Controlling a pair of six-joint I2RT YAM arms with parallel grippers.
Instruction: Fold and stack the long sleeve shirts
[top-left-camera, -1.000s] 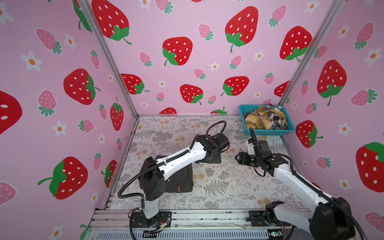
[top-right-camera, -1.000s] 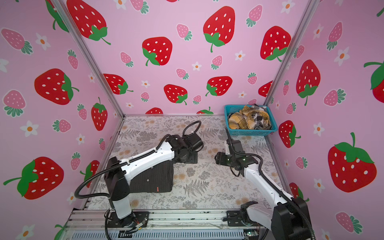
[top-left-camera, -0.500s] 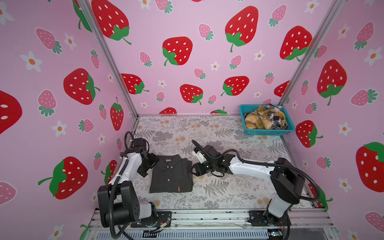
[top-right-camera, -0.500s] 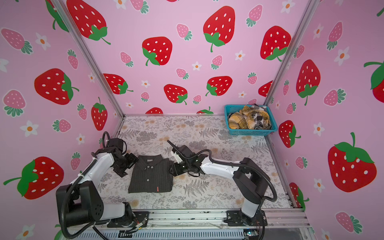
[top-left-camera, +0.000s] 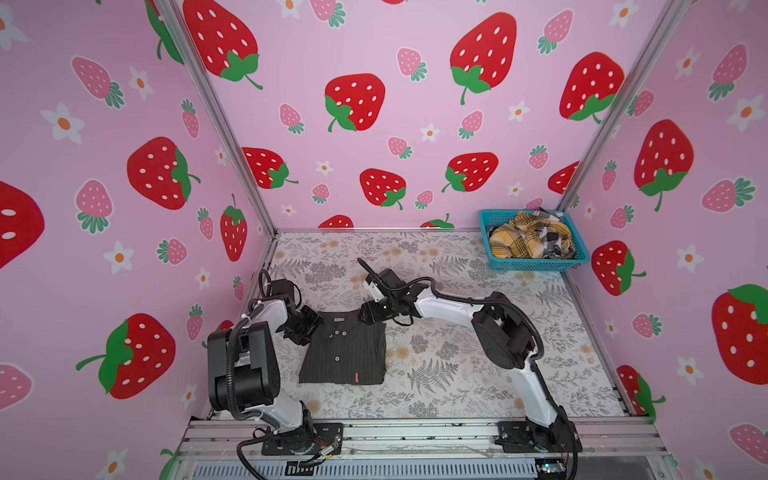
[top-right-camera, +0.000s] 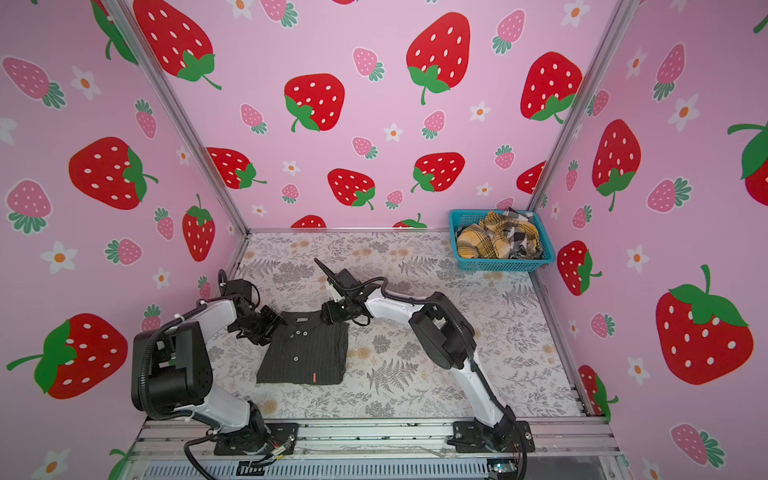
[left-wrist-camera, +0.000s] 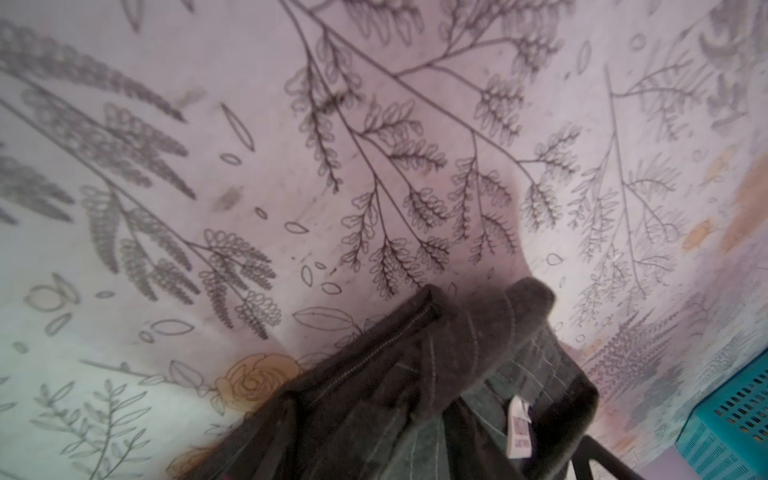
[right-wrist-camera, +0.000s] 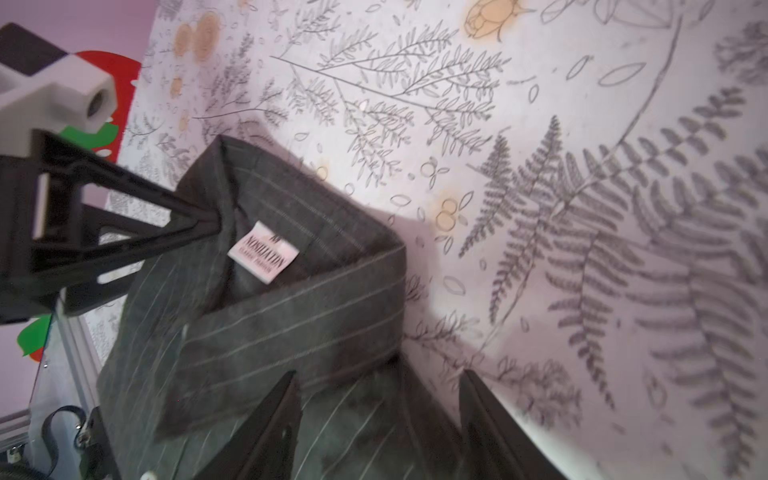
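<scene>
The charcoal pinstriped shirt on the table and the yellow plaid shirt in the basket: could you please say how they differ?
The charcoal shirt lies folded in a rectangle on the table; the yellow plaid shirt sits crumpled in the teal basket. The charcoal shirt is dark with thin pale stripes; the yellow plaid shirt is mustard with dark checks. Both are soft cloth.

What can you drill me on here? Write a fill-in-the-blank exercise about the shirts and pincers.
The mustard plaid shirt lies in the teal ____. The folded pinstriped shirt has a small ____ tag near its hem. The left pincer and right pincer flank that shirt's ____.
Missing words: basket; red; collar.
</scene>
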